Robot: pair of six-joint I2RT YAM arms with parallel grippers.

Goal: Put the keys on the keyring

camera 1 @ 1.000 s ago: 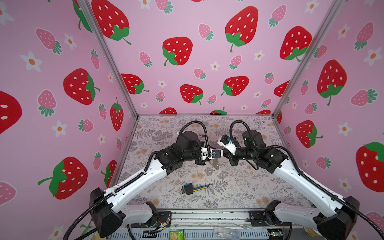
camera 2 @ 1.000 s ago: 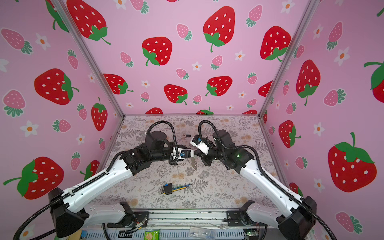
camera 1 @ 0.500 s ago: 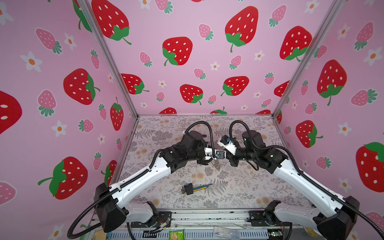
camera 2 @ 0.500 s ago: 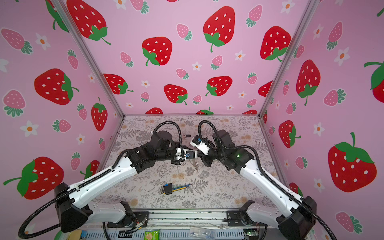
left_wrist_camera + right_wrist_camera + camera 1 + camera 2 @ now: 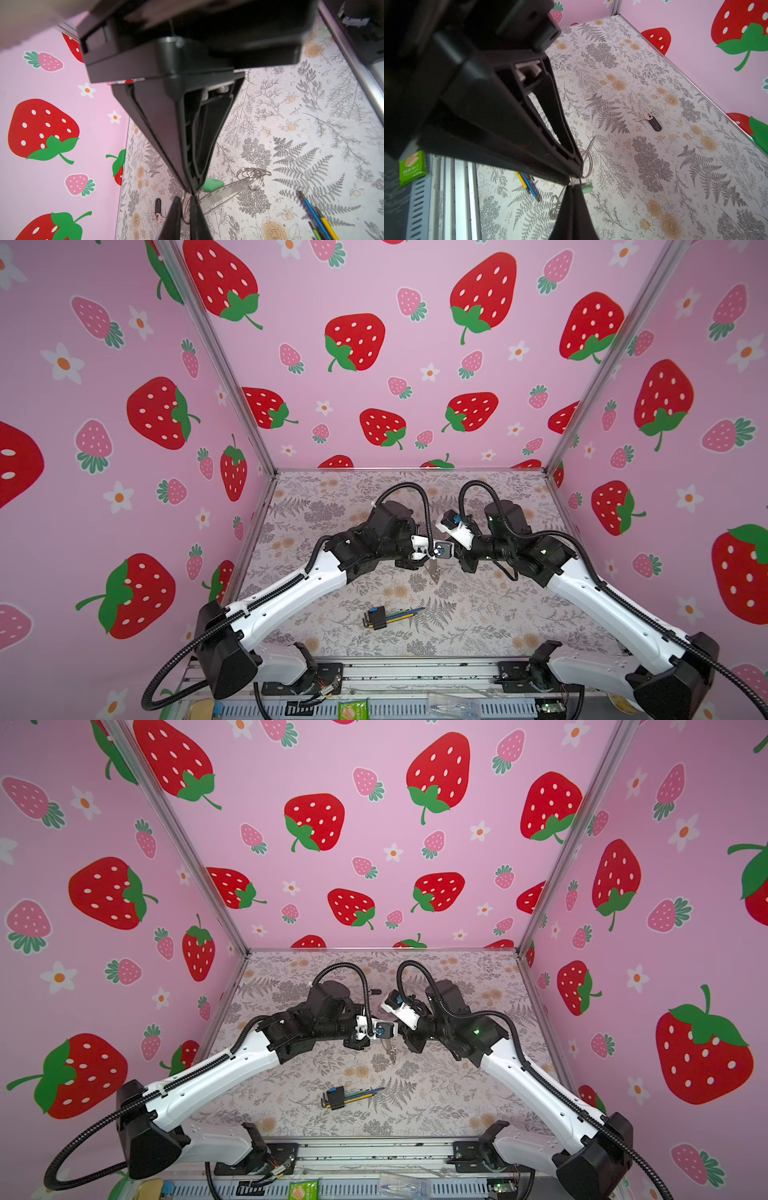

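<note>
Above the middle of the floral table (image 5: 498, 614), the two arms meet tip to tip in both top views. The keyring (image 5: 434, 572) hangs below that meeting point; whether its lower end touches the table I cannot tell.

The right gripper (image 5: 577, 175) is clamped tight. A thin silvery ring (image 5: 586, 163) of the keyring loops out right at its tips, so it grips the keyring by that ring.

The left gripper (image 5: 192, 190) comes in from the opposite side with its fingertips nearly together. The green-tagged key (image 5: 212, 184) sticks out just beside those tips, and the gripper appears to pinch that key (the contact itself is hidden behind the fingers). The key's metal blade cannot be made out in any view.

Seen from the left wrist, the strap (image 5: 226, 190) runs away from the tips. It looks pale there, with a row of stitch holes, and ends at a cluster of small rings (image 5: 252, 174).

The black-tagged key (image 5: 652, 122) lies flat on the table, well apart from both grippers, with its silvery blade beside its tag. The hex wrenches (image 5: 388, 616) lie on the table nearer the arm bases, apart from the keys and the keyring.
</note>
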